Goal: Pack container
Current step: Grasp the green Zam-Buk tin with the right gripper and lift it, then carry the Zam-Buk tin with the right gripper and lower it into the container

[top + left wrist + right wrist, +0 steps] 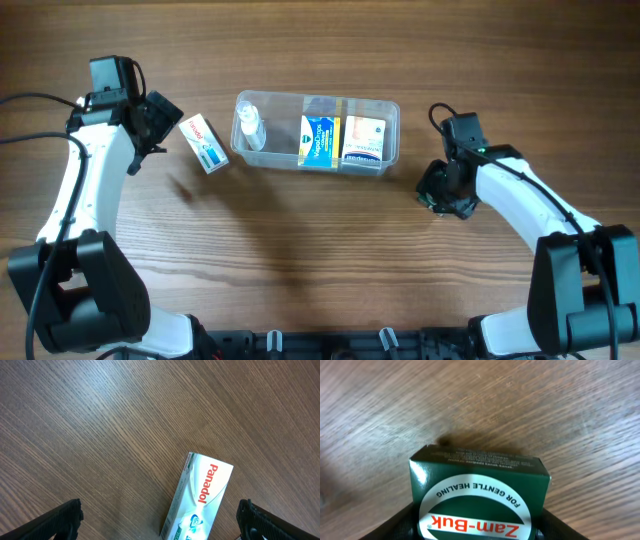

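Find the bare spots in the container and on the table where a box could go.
In the container, a gap lies between the bottle and the blue box; its right half is crowded. The table is bare nearer the robot.

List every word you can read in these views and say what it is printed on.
"Panadol": on the white box.
"Zam-Buk": on the green box, in its white circle.
"FOR GENTLE HEALING": around that same circle.
Fine print on the green box's top: too small to read.
Labels on the blue-and-yellow box and the orange-and-white box in the container: too blurred to read.
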Controlling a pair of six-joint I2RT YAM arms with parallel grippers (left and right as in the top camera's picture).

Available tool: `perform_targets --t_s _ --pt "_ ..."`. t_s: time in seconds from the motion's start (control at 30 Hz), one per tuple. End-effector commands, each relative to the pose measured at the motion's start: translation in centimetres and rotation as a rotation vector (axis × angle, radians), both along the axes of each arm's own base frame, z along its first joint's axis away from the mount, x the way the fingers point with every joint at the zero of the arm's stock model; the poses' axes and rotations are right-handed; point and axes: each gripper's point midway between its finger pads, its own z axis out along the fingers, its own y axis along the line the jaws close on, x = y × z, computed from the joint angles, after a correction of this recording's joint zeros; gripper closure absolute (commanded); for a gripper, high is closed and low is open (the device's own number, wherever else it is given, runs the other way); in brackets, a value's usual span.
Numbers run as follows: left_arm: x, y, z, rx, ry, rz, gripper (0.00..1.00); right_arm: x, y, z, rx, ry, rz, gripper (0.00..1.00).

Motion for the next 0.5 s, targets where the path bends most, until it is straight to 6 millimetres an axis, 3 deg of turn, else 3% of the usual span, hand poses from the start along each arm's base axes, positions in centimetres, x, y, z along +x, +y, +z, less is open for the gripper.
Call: perform_targets --t_s 0.0,0.27,0.37,0.47 --pt "0.2 0.5 0.1 0.011 -0.004 0.016 0.00 3.5 -0.1 3.7 -0.026 -0.079 0.069 0.37" --pt "0.2 0.5 0.1 0.011 -0.004 0.016 0.00 7.5 1.4 13.9 0.013 -0.196 0.185 0.38" --pt "0.2 0.5 0.1 0.011 -0.004 0.016 0.00 7.6 2.0 16.4 0.020 -0.212 0.200 0.37" --pt "0.2 0.5 0.1 0.011 -0.004 0.016 0.00 7.9 4.0 18.8 0.050 -0.254 0.246 0.37"
